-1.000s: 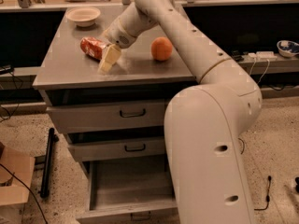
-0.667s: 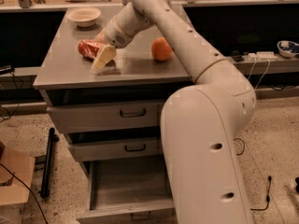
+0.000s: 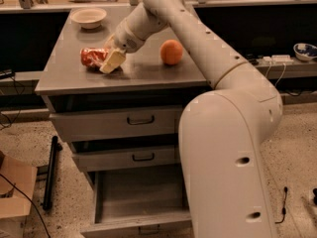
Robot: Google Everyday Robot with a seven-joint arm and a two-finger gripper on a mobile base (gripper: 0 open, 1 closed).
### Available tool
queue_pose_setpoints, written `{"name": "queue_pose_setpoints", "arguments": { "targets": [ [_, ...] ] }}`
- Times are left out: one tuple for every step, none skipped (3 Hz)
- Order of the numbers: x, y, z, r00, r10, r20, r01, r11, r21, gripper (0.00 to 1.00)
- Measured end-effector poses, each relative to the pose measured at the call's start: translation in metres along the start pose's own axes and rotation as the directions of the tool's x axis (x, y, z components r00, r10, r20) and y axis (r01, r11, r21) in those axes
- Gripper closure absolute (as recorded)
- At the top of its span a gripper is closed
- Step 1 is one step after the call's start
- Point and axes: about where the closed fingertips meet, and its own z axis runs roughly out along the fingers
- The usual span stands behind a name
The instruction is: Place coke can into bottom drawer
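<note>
Camera view: pincer, as before, against the lying coke can.

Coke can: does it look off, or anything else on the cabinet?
The coke can lies on its side on the cabinet top, not upright, with the gripper at its right end. The orange and bowl sit normally; the bottom drawer is open.

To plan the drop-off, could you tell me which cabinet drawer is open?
The bottom drawer: pulled out, interior showing; the two drawers above are closed. The gripper is at the coke can on the cabinet top.
</note>
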Motion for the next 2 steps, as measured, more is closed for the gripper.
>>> {"name": "queue_pose_setpoints", "arguments": {
  "targets": [
    [0.000,0.020,-0.021,1.000,-0.007,0.004,0.007,0.9999,0.016,0.93],
    [-0.007,0.065,-0.061,0.999,-0.050,-0.006,0.050,0.9978,0.044,1.00]
  ]
}}
